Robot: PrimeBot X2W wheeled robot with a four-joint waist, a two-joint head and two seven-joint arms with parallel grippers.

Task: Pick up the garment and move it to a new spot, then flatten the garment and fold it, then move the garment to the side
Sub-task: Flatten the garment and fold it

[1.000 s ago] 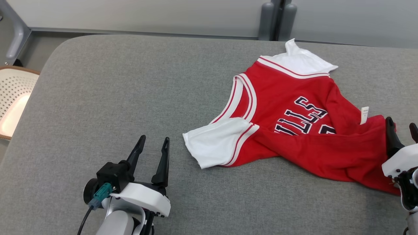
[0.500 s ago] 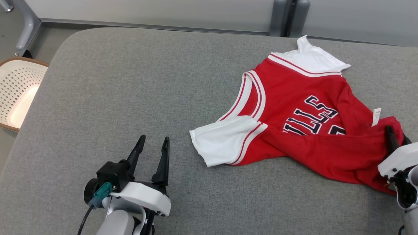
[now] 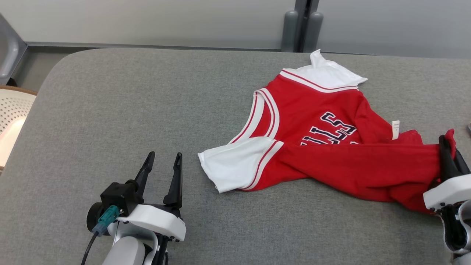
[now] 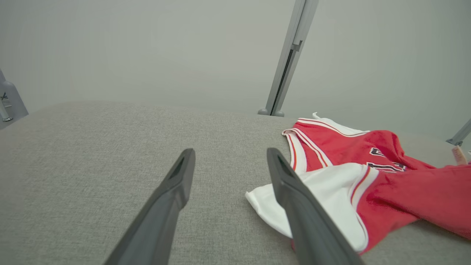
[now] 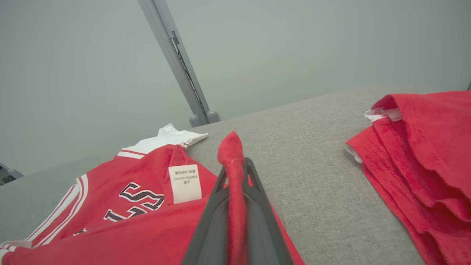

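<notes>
Our right gripper, at the lower right edge of the head view, has its two dark fingers closed tight on a fold of the red jersey. In the right wrist view a peak of red cloth stands up between the fingertips. From that pinch the jersey's lower part stretches leftward across the frame as a rumpled red band. The rest of the garment lies on the grey padded table, right of centre. Its dark lettering faces up and is partly covered by the band. A white care label stands up from the fold just left of the gripper. One white sleeve points toward the lower middle of the frame, and the other white sleeve lies at the upper middle, near the table's far edge.

Our left gripper sits at the lower left with its fingers spread apart and nothing between them. It is just left of the near white sleeve and not touching it.

In the right wrist view a second red cloth lies folded on the table at the right of the frame, apart from the jersey. A pale perforated basket shows at the left edge of the head view, off the table.
</notes>
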